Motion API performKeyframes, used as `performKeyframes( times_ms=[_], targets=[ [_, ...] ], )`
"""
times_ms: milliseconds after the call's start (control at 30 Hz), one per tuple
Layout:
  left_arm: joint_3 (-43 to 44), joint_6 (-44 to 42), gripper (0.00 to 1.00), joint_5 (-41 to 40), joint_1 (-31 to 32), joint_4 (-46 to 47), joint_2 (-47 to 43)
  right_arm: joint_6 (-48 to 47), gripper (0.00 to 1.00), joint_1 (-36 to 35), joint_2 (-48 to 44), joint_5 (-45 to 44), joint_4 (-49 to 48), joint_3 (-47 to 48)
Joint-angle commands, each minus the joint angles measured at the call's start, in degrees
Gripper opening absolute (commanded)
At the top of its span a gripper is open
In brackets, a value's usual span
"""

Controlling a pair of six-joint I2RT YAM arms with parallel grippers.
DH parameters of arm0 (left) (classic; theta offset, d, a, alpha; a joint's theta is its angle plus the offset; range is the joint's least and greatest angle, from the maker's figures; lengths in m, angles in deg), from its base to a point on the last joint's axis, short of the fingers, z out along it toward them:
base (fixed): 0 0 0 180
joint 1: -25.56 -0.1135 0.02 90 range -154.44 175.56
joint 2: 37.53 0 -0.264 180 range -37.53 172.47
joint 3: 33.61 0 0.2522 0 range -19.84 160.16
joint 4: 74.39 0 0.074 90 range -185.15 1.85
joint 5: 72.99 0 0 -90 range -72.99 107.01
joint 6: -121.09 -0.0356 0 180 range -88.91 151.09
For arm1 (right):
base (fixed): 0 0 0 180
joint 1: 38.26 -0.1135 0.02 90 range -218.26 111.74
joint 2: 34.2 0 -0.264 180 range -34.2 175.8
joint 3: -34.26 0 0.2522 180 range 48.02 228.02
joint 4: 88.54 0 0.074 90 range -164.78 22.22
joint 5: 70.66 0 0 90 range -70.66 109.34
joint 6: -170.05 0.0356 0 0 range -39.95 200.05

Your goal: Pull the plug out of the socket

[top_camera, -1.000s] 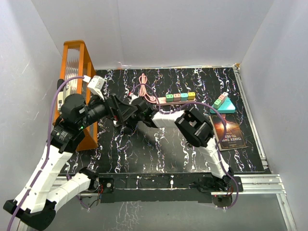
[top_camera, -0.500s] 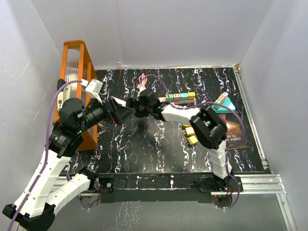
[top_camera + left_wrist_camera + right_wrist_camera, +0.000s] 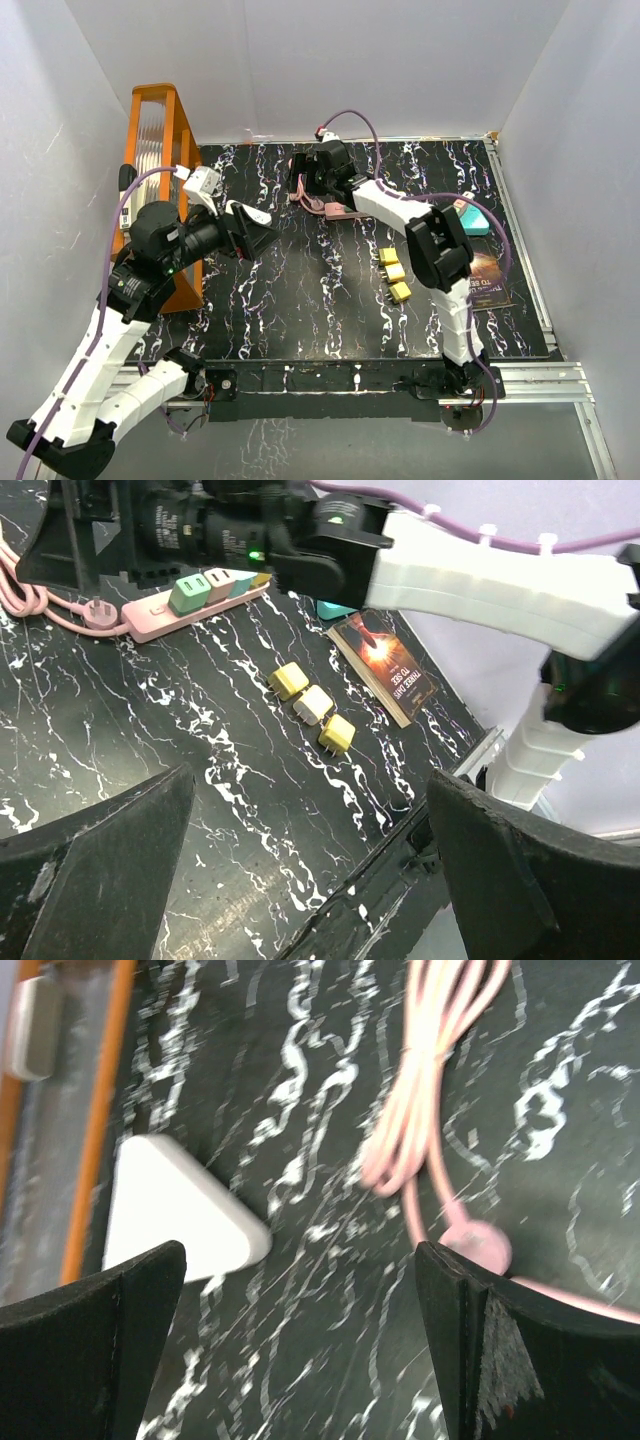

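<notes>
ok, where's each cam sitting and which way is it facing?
Top: fixed above and behind the bases, looking down on the table; left arm and right arm both show.
Left wrist: on the left arm, looking across the table at the strip, yellow plugs and book; left fingers at the bottom corners, right arm across the top.
Right wrist: far side, looking down at the cord and rack, blurred; right fingers at the bottom corners.
Shared: both wrist views catch the cord.

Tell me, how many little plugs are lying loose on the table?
3. One plug lies right of centre on the table, the second just nearer, and the third nearest. Others sit in the pink power strip, some possibly hidden.
</notes>
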Motion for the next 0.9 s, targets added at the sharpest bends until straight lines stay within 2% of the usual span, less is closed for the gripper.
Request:
performKeyframes(
  times_ms=[0, 167, 300, 400, 567, 733, 867],
  targets=[
    [2.8, -1.2, 0.98, -1.3, 0.2, -3.4, -2.8, -2.8, 0.96, 0.7, 8.4, -5.3, 2.2, 9.6],
    [2.4, -0.3, 0.98, -1.9, 0.2, -4.3, -4.0, -5.6, 0.92, 1.0, 18.8, -6.1, 3.3, 23.8],
    [2.2, 0.2, 0.98, -2.3, 0.2, -5.2, -4.4, -7.8, 0.85, 1.1, 25.5, -4.7, 3.3, 32.6],
    [2.6, -0.3, 0.98, -2.6, 0.2, -6.3, -4.1, -8.7, 0.76, 1.1, 27.4, -5.1, 1.2, 32.9],
    [3.2, -0.2, 0.98, -3.0, 0.2, -7.3, -3.7, -9.1, 0.55, 1.1, 28.3, -5.3, -1.0, 30.2],
    [2.3, 1.2, 0.99, -2.8, 0.2, -6.3, -3.6, -10.9, 0.31, 1.1, 28.7, -2.8, 2.2, 31.6],
    [1.4, 2.1, 0.98, -2.1, 0.2, -5.3, -3.1, -13.8, 0.22, 1.1, 24.5, 2.2, 2.6, 26.9]
  ],
)
